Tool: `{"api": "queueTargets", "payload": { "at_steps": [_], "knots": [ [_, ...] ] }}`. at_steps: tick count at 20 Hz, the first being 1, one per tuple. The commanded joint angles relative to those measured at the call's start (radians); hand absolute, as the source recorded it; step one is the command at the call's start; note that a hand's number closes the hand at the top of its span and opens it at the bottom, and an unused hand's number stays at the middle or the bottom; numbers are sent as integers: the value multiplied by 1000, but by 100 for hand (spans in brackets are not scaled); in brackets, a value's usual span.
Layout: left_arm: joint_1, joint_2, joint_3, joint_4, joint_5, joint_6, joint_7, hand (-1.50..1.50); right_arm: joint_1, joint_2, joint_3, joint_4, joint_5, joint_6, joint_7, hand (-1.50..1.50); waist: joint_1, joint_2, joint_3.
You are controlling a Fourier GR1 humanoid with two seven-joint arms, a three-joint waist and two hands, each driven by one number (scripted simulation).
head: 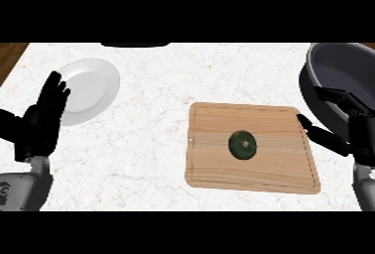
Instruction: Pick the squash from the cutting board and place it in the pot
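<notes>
Squash (242, 145) dark green, lying near middle of board (219, 168), untouched. Right hand (344, 129) released, fingers spread, between right edge of board and pot (344, 69). Left hand (40, 119) open too, fingers up, resting at left of table (147, 149), overlapping edge of plate (92, 84).

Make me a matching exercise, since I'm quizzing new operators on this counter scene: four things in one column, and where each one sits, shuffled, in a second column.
Things
1. dark green round squash
2. white round plate
3. dark grey metal pot
4. light wooden rectangular cutting board

Places
A. far right of the counter, by the right hand
B. flat on the white marbled counter, right of centre
C. upper left, beside the left hand
D. middle of the cutting board

Pairs: 1-D, 2-C, 3-A, 4-B
</notes>
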Motion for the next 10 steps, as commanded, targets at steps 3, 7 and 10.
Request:
{"api": "queueTargets", "payload": {
  "at_steps": [3,7,10],
  "knots": [
    [36,-61,-31,-97,7,4,-7,0,37,60,-46,155,81,-82,-371,-150,12,0,5],
    [21,-64,-6,-111,-10,14,34,0,77,-40,-16,-105,118,2,-122,-150,0,-3,3],
    [-33,-43,12,-60,13,-14,48,0,65,-113,68,-193,169,86,61,-150,-7,-4,1]
  ]
}}
